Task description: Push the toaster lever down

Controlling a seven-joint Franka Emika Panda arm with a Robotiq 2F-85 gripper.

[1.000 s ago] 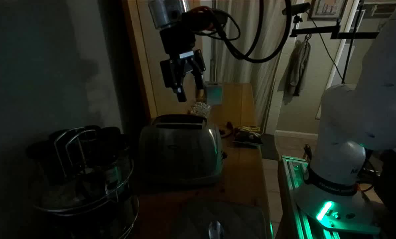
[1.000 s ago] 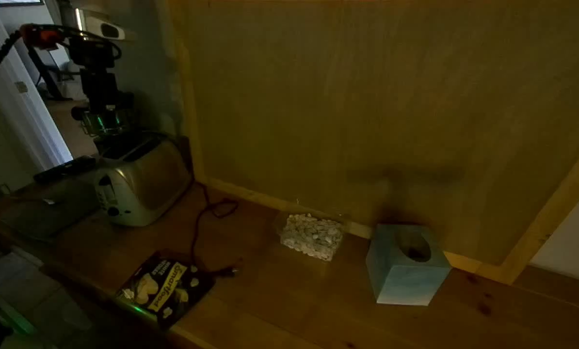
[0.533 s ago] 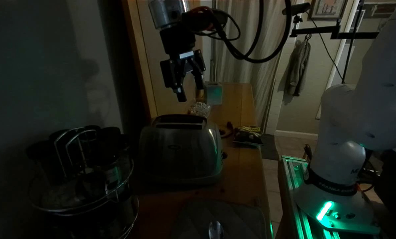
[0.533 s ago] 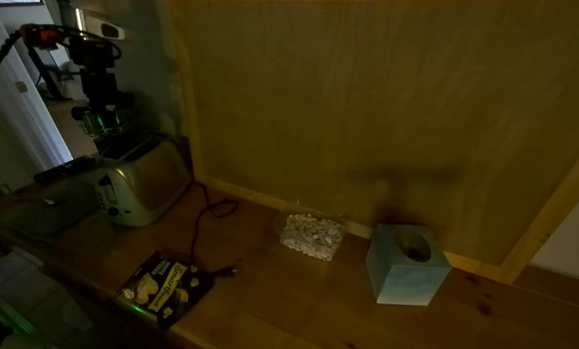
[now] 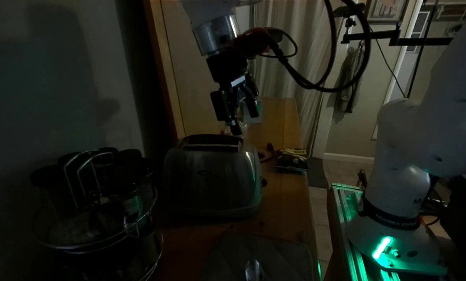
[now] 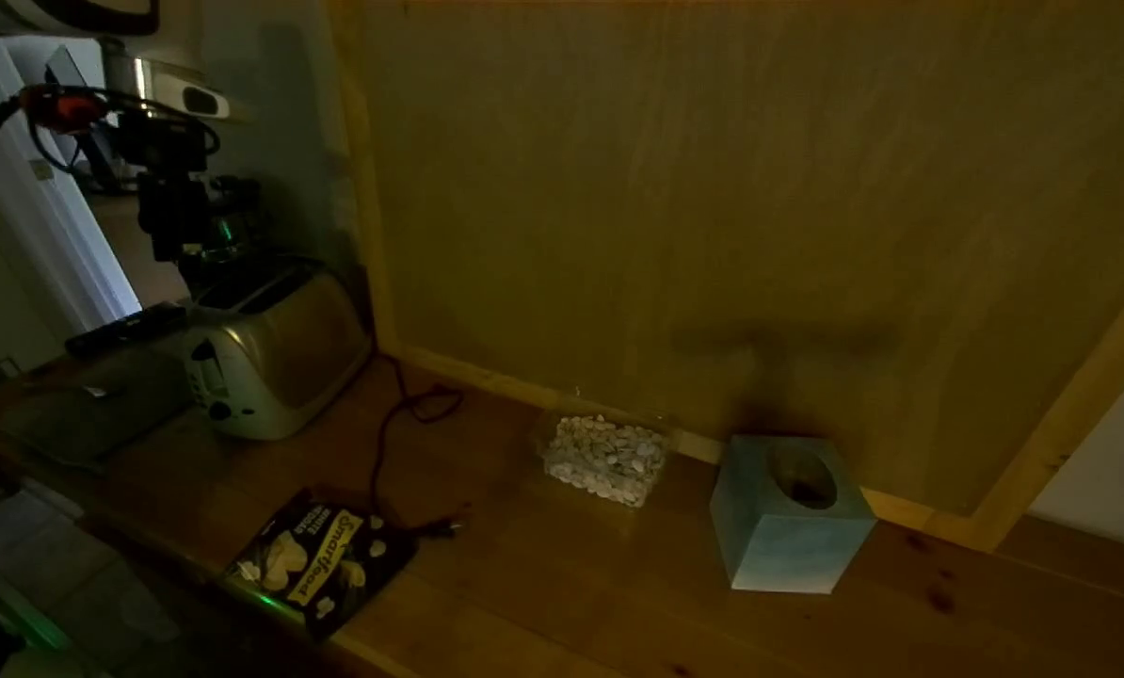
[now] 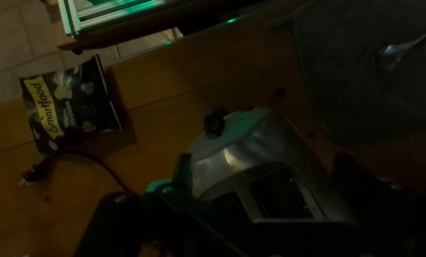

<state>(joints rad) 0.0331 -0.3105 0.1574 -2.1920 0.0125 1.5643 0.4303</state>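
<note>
The silver toaster (image 5: 213, 179) with a dark slotted top stands on the wooden counter. It also shows in an exterior view (image 6: 298, 348) and in the wrist view (image 7: 241, 151). The lever (image 6: 205, 351) is a small dark tab high on the narrow end face, above a round dark dial (image 6: 220, 411). In the wrist view a dark projection (image 7: 214, 123) sticks out from that end; I cannot tell whether it is lever or dial. My gripper (image 5: 244, 121) is open and empty, tilted, above and apart from the toaster. Its fingers (image 7: 263, 160) frame the toaster top in the wrist view.
A black snack bag (image 6: 322, 565) and the power cord (image 6: 380, 461) lie beyond the lever end. A clear box of pale pieces (image 6: 607, 460) and a blue tissue box (image 6: 793, 518) stand farther along. A wire rack of jars (image 5: 96, 195) and a mat with a spoon (image 5: 253, 270) are nearby.
Over the last half second my gripper has moved down and toward the toaster's lever end, and it has tilted. It stays open. The toaster has not moved.
</note>
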